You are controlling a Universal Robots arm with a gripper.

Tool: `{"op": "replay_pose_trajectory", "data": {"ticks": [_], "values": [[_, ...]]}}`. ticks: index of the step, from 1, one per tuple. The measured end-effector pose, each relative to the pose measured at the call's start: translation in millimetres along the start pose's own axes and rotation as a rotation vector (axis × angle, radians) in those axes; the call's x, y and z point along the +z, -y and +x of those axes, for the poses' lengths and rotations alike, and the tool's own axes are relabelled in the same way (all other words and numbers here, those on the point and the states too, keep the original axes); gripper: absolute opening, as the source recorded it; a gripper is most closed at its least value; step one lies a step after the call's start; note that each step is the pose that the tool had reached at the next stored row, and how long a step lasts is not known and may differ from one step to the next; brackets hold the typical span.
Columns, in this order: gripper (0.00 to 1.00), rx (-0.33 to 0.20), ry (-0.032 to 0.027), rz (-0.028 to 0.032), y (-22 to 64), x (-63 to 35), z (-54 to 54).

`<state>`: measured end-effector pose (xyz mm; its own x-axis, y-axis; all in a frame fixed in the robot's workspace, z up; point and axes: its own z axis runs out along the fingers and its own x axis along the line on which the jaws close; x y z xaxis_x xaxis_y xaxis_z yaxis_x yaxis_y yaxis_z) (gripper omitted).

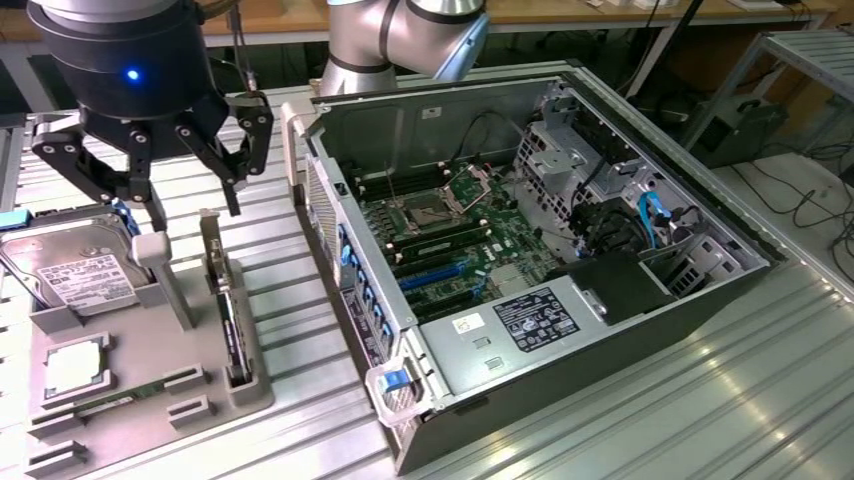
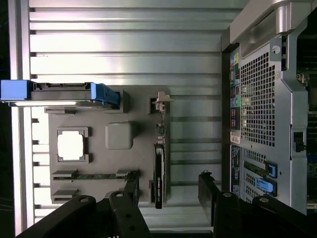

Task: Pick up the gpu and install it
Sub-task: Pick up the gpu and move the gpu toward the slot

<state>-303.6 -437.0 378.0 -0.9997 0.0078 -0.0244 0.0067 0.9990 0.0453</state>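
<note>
Above the grey tray (image 1: 174,375), which sits on the ribbed surface (image 1: 694,400) toward the exterior view's left, the hand (image 1: 187,205) hangs pointing straight down, its fingers spread wide and grasping nothing. Below them the gpu (image 1: 224,300) stands on its long edge in a slot along the tray's edge nearest the open computer case (image 1: 534,300). The arm's upper links are cut off, and the gpu's face is hard to make out edge-on.

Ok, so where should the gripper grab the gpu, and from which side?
I'd take the gpu by its upper edge, from straight above, a finger on each flat face. It stands upright on edge in the gray holder, so only its top is free.
</note>
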Motion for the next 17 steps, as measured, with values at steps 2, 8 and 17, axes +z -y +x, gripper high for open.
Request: {"op": "replay_pose_trajectory", "data": {"ticks": [2, 8, 17], "values": [[0.60, 0.000, 0.0000, 0.0000, 0.1, 2.0, 0.1], [0.60, 0.000, 0.0000, 0.0000, 0.2, 5.0, 0.5], [0.60, 0.000, 0.0000, 0.0000, 0.6, 11.5, 0.6]]}}
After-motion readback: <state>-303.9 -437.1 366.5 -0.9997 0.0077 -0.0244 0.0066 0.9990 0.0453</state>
